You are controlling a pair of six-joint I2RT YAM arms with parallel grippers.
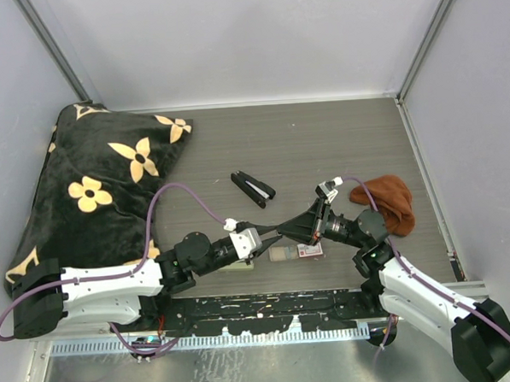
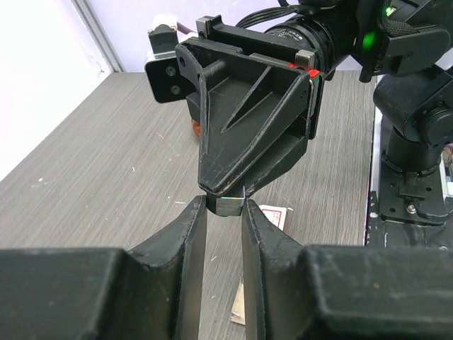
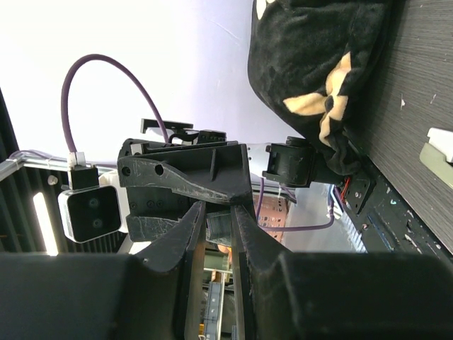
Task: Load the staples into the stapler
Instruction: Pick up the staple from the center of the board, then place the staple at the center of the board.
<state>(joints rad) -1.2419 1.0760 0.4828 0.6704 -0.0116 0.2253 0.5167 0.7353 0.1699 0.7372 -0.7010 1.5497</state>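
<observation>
Silvery staples [image 2: 228, 206] barely show, pinched by right gripper [image 3: 218, 216], flanked by left gripper [image 2: 225, 212].

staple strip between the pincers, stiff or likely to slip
The staple strip looks smooth bare metal, so probably slippery in the left pincer and right pincer. It is small, likely light. Gripped from two sides, it could snap if twisted.

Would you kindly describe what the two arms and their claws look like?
The left arm and right arm have white shells with black joints. The left claw and right claw are black, each with two tapered fingers. A purple cable trails from each arm.
</observation>
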